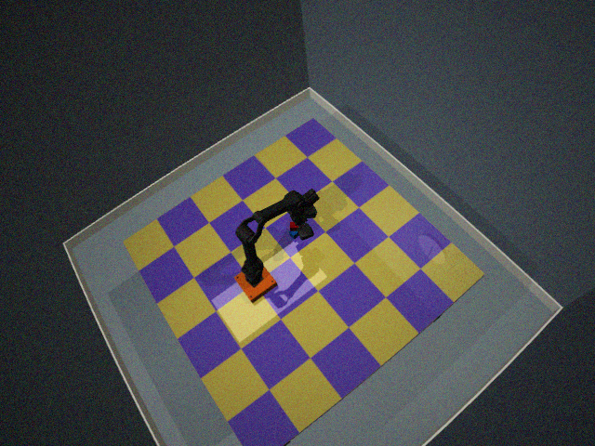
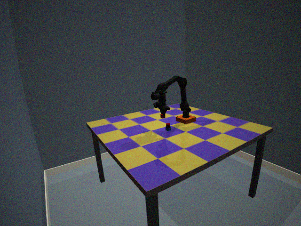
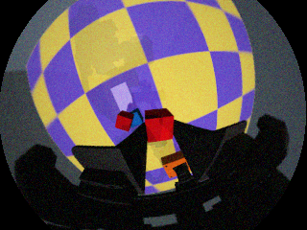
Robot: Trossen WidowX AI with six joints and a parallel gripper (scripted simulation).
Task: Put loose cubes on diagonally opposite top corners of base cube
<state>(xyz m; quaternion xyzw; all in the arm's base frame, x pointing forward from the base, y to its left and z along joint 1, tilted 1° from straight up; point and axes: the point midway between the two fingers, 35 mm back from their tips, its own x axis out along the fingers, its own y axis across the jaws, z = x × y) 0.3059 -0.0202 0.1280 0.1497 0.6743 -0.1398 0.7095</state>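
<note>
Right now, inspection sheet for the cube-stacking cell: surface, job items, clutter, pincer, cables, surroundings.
Surface: purple and yellow checkered table, dark legs.
Job items: blue base cube on the table with one red cube on top; second red cube held in the air.
Clutter: nothing seen.
Pincer: pincer shut on the second red cube, off to one side of the base.
Cables: nothing seen.
Surroundings: orange arm mount, grey floor with pale border, dark walls.
</note>
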